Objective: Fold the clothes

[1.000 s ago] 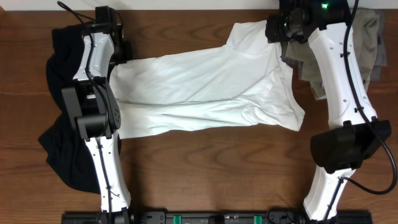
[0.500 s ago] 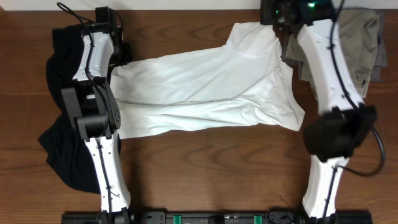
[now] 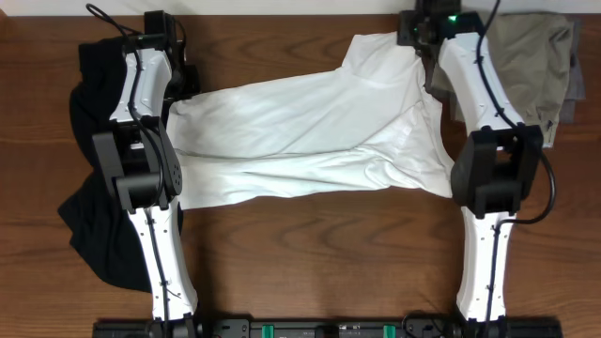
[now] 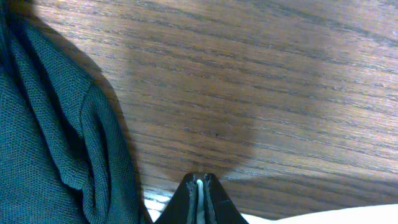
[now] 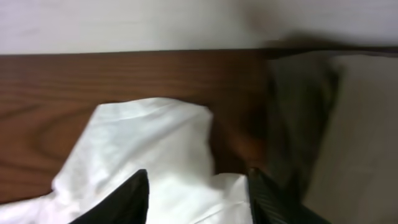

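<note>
Left gripper (image 4: 199, 188), jaws pinched on the left edge of the white shirt (image 3: 310, 131). Right gripper (image 5: 200, 196), fingers spread at its far right corner. Shirt lies spread on the table (image 3: 310, 253), with a dark garment (image 3: 89, 188) to its left and an olive garment (image 3: 540, 66) to its right.

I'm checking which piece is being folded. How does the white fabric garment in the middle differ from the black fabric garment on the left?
The white fabric garment lies spread wide between the arms; the black fabric garment is bunched at the left edge. The left gripper is shut on the white one's edge; nothing grips the black one. Both rest on the wooden table.
</note>
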{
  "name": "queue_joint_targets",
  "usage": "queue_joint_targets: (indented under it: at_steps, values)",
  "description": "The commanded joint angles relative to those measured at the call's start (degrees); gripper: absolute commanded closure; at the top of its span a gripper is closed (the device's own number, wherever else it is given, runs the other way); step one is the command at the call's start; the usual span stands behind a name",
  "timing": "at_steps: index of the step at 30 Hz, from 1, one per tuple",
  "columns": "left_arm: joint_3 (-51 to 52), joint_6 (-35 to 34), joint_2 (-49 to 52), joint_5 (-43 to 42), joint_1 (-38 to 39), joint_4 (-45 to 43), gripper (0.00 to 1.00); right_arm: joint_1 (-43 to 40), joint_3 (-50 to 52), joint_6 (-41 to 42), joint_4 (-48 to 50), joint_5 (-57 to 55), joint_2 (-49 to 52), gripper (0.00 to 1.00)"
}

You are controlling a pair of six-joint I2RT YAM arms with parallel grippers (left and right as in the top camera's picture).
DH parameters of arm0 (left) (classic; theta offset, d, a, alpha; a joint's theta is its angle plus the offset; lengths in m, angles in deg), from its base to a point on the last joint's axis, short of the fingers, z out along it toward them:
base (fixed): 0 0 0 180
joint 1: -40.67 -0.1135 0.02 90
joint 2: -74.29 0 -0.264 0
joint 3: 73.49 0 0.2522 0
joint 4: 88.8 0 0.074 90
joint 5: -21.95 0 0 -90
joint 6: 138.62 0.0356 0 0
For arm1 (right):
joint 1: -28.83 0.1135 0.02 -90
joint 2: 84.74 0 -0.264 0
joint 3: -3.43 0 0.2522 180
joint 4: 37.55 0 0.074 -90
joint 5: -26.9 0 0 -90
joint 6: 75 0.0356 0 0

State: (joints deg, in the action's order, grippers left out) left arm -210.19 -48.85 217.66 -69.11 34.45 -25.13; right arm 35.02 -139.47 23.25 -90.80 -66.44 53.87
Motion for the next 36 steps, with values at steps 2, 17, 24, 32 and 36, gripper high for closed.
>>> queue_joint_targets:
  at_steps: [2,17,24,32,36]
  values:
    - [-0.3,-0.9,-2.2,0.7,-0.2,0.3,0.94,-1.5,-0.4,1.2,-0.1,1.6,2.4,0.54]
    - [-0.3,-0.9,-2.2,0.7,-0.3,0.1,0.94,-2.1,-0.4,1.2,2.0,6.8,6.0,0.58]
    - [-0.3,-0.9,-2.2,0.8,-0.3,0.0,0.94,-2.0,-0.4,2.1,4.2,6.8,7.5,0.75]
    - [-0.3,-0.9,-2.2,3.7,-0.2,-0.1,0.94,-2.0,-0.5,3.8,7.5,6.9,7.6,0.99]
    - [-0.3,-0.9,-2.3,3.7,-0.5,-0.3,0.94,-1.9,-0.6,3.9,7.2,8.9,7.3,0.99]
